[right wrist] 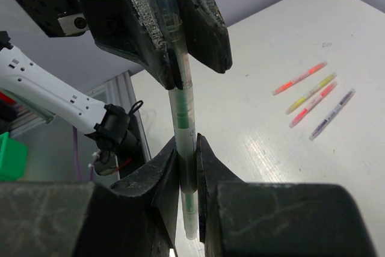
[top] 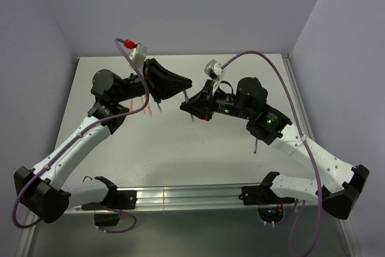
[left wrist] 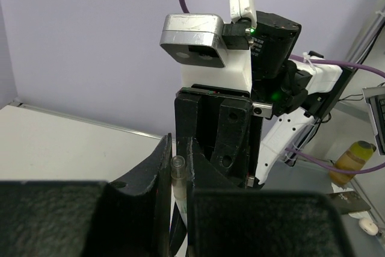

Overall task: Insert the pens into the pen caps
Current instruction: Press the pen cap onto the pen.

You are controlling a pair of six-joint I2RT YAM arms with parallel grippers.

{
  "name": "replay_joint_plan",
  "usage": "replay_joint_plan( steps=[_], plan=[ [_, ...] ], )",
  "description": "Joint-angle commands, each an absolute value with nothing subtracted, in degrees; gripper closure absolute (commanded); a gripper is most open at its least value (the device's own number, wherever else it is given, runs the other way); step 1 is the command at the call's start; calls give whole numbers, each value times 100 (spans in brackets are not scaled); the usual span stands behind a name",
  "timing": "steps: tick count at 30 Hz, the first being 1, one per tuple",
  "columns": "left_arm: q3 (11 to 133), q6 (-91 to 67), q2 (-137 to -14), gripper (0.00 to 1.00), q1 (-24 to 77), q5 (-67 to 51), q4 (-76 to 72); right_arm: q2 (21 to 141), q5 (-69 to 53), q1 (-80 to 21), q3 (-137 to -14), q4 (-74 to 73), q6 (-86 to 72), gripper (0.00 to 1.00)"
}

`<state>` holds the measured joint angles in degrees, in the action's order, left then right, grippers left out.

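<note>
left gripper [left wrist: 178, 159] and right gripper [right wrist: 187, 170] both pinch the green-clear pen [right wrist: 182, 118], centre frame. keep both ends coaxial; press straight, without twisting.

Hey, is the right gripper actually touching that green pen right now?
Touching. The right wrist view shows the fingers of the right gripper pressed against both sides of the green pen, with no gap.
</note>
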<state>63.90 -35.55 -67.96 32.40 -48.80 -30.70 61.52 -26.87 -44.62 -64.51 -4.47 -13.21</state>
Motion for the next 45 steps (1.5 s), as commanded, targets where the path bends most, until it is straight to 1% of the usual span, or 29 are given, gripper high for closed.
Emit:
replay_joint_plan(
  steps=[1, 9, 15, 30, 45],
  plan=[
    [6232, -3130, -6662, 100, 3472, -5142, -2584, 6073, -2136, -4324, -7013, 53, -1538, 100],
    [6109, -2769, -6636, 100, 3603, -4685, -1970, 6196, -1592, -4324, -7330, -167, -1494, 100],
    [6021, -2681, -6645, 100, 3744, -4176, -1820, 6284, -1319, -4324, -7462, -220, -1503, 100],
    [5933, -2795, -6785, 100, 4095, -3060, -1530, 6311, -62, -4333, -7603, -202, -1485, 100],
    [5933, -3067, -6952, 100, 4333, -2444, -1318, 6486, 694, -4482, -7892, -211, -1187, 100]
  ],
)
